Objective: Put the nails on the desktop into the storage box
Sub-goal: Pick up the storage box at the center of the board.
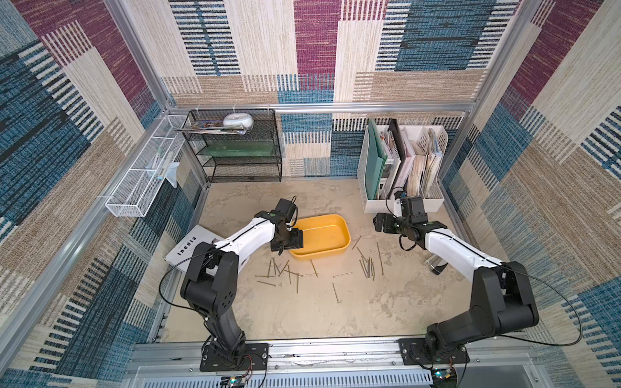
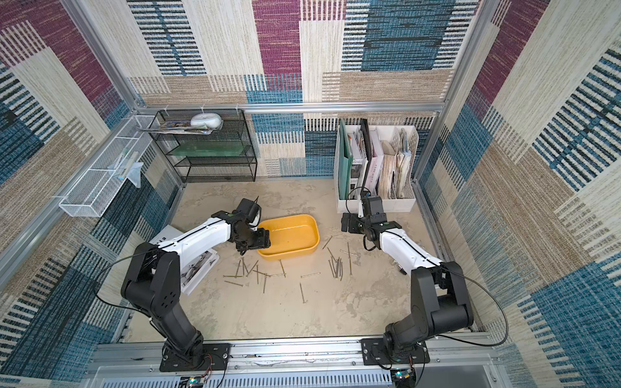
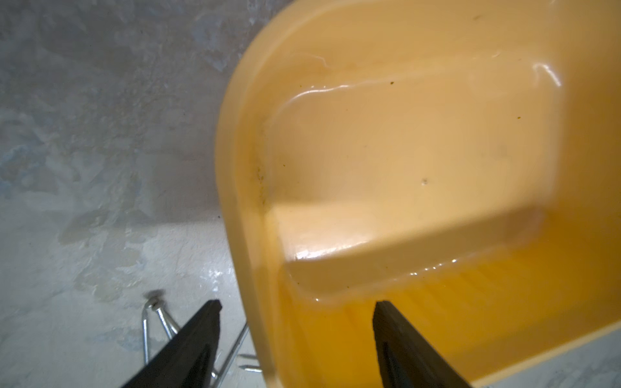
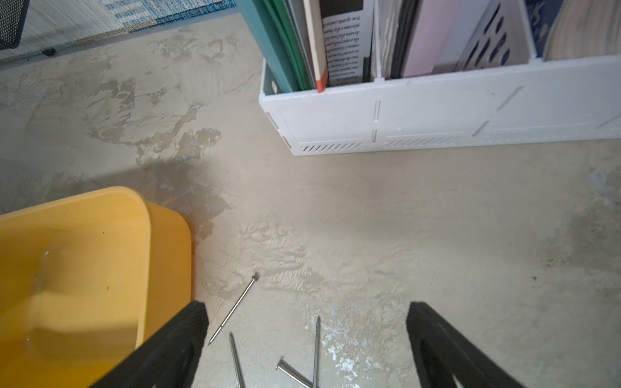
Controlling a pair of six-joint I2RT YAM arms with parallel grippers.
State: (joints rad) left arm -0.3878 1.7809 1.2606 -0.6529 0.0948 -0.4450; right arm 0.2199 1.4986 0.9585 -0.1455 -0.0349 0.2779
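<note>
Desktop (image 1: 302, 312): mottled beige floor of the cell, spread beneath both grippers and carrying everything the job involves.
Storage box (image 1: 322, 254): yellow tub lying between the two grippers, one corner directly under the left one. Its floor shows bare, so the sorting looks barely begun.
Left gripper (image 3: 295, 305): fingers (image 3: 201, 336) spread and pinching nothing, one outside the box wall and one over its interior. The straddle suggests it means to steady the box or drag it by the rim.
Right gripper (image 4: 305, 305): fingers (image 4: 174, 342) spread wide and empty, hanging over the desktop off the box's other end, apparently poised to drop onto the nails (image 1: 368, 267) below it.
Nails: all on the desktop in two loose groups, one just beside the left gripper's outer finger and one beneath and beside the right gripper, with a few strays between.
Left wrist view: it alone shows the rim running between the fingers, and the box floor up close.
Right wrist view: it alone shows that nothing sits between those fingers but desktop and nails.
Top views: both show the whole scatter and both arms at once.
</note>
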